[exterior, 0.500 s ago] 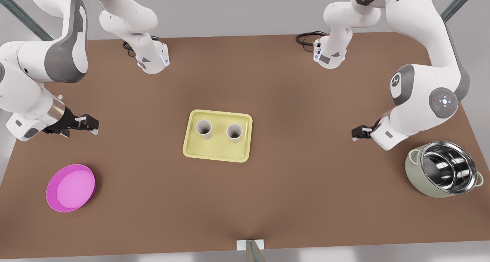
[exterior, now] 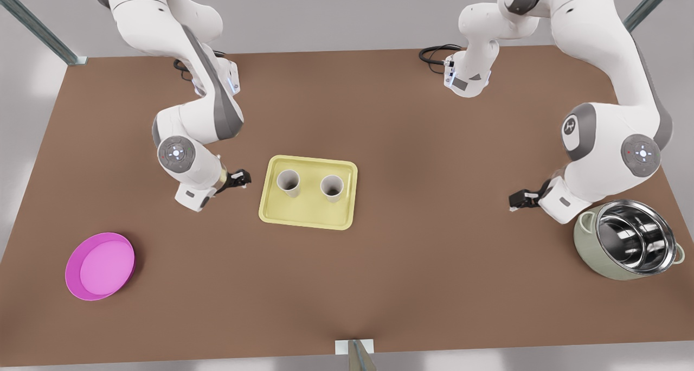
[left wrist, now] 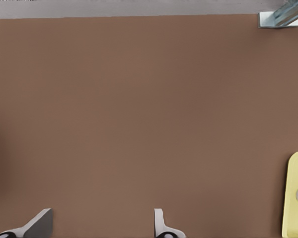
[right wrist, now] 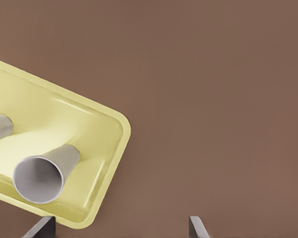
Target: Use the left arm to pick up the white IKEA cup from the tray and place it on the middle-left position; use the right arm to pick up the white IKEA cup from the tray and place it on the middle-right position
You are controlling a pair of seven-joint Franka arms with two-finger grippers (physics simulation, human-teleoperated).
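matt brown tabletop [exterior: 412, 241]; glossy yellow tray [exterior: 309, 216]; shiny metal pot [exterior: 629, 246]; smooth pink dish [exterior: 100, 265].

No readable text, brand names or numbers anywhere. Only mark: a small dark round logo on the grey joint cap of the arm [exterior: 569, 126] at the front view's right, too small to read.

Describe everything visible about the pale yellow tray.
The pale yellow rectangular tray looks like smooth plastic, with rounded corners and a low raised rim. It lies flat near the middle of the brown tabletop. One white cup and a second white cup stand upright inside, side by side and apart. The open right tool is just off its short edge on the front view's left, not touching.
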